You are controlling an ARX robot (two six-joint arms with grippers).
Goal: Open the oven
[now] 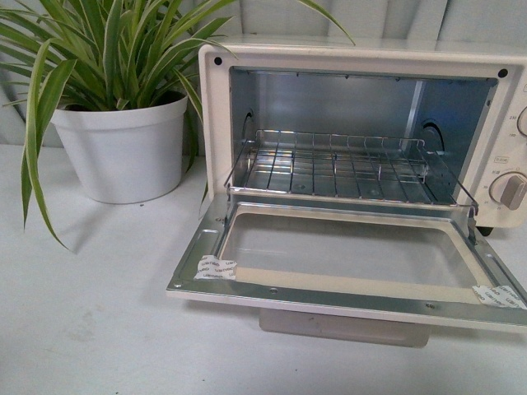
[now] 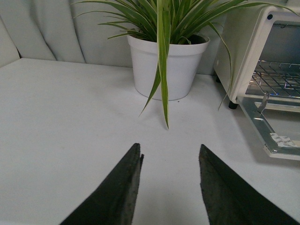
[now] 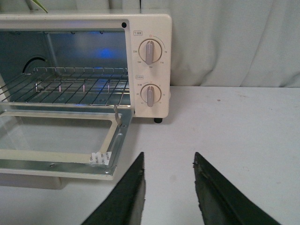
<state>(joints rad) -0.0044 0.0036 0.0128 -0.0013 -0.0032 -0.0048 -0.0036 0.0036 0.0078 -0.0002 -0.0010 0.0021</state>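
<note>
Both pincers, left pincer (image 2: 169, 152) and right pincer (image 3: 168, 161), are hovering spread over the bench (image 1: 90, 329); oven (image 1: 216, 115) door (image 1: 346, 251) is lying open, wire rack (image 1: 338, 164) sitting inside; only the right wrist view is showing knobs (image 3: 149, 51) fully

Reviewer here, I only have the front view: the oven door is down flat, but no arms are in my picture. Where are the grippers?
Observer: Both are back from the oven. The left gripper hangs open over bare table, facing the potted plant.
Reviewer: And the right one?
Observer: The right gripper is open too, holding nothing, over the table beside the dropped door.
Reviewer: My view cuts off the knobs. How many are there?
Observer: The right wrist view shows two knobs, the upper knob above the lower knob, on the panel beside the opening.
</note>
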